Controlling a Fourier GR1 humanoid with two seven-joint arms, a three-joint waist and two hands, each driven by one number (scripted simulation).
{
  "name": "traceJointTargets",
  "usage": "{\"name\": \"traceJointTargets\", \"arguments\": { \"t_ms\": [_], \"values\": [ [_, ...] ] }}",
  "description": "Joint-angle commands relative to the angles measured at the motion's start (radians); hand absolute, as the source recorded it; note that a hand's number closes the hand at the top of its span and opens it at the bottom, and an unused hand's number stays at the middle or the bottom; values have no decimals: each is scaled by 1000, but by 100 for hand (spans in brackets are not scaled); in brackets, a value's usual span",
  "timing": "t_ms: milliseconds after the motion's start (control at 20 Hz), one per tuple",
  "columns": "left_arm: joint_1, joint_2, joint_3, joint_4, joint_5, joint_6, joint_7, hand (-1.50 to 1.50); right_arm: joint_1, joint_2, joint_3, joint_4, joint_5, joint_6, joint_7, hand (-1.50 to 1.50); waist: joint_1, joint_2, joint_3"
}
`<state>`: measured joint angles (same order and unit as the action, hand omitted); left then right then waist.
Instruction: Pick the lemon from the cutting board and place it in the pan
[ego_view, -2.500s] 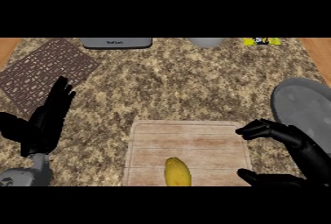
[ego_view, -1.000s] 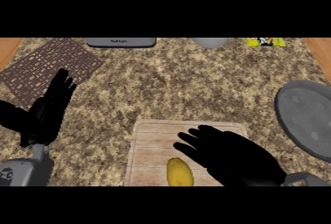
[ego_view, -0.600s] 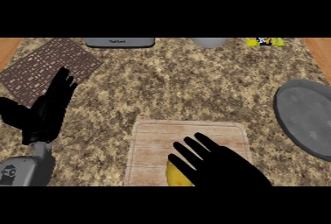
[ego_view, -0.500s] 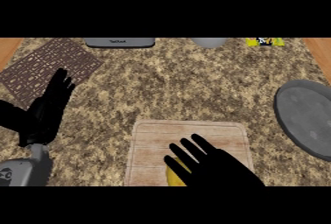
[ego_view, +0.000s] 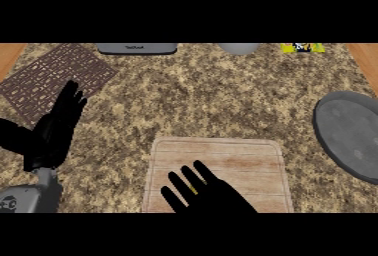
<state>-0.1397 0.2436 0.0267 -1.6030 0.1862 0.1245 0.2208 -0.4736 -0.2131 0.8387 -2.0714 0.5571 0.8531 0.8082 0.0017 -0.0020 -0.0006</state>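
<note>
A pale wooden cutting board (ego_view: 221, 155) lies at the lower middle of the counter. My right hand (ego_view: 210, 196) hovers over its near part, fingers straight and spread, covering the yellow lemon (ego_view: 193, 190); only a small yellow sliver shows between the fingers. The grey pan (ego_view: 353, 132) sits at the right edge, partly cut off by the view. At the left my left hand (ego_view: 55, 127) rests open, fingers up.
A dark brown patterned mat (ego_view: 55, 80) lies at the back left. A grey appliance (ego_view: 136, 48), a grey bowl (ego_view: 238, 48) and a yellow packet (ego_view: 301, 47) line the back edge. Wooden counter edges show at both back corners.
My right hand swung from the right side over the board, then moved further left, settling over the lemon and hiding nearly all of it. The left hand barely moved.
</note>
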Motion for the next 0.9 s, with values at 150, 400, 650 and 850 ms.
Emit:
{"name": "traceJointTargets", "arguments": {
  "t_ms": [150, 400, 650, 850],
  "values": [
    [-6, -50, -34, -12, -58, 49, 14, 0, 20, 68, 71, 133, 148, 1, 46, -150, 1, 1, 1],
    [22, -51, -21, -62, -51, 28, 45, 0, 62, 11, -1, 131, 206, -11, -92, -150, 2, 1, 1],
    [-35, -25, 31, 53, -37, -34, -9, 0, 37, 86, 1, 293, 279, -48, -152, -150, 1, 3, 1],
    [-20, -39, 34, -22, -41, -17, 42, 0, 99, 61, 1, 275, 313, -34, -205, -150, 1, 1, 1]
  ]
}}
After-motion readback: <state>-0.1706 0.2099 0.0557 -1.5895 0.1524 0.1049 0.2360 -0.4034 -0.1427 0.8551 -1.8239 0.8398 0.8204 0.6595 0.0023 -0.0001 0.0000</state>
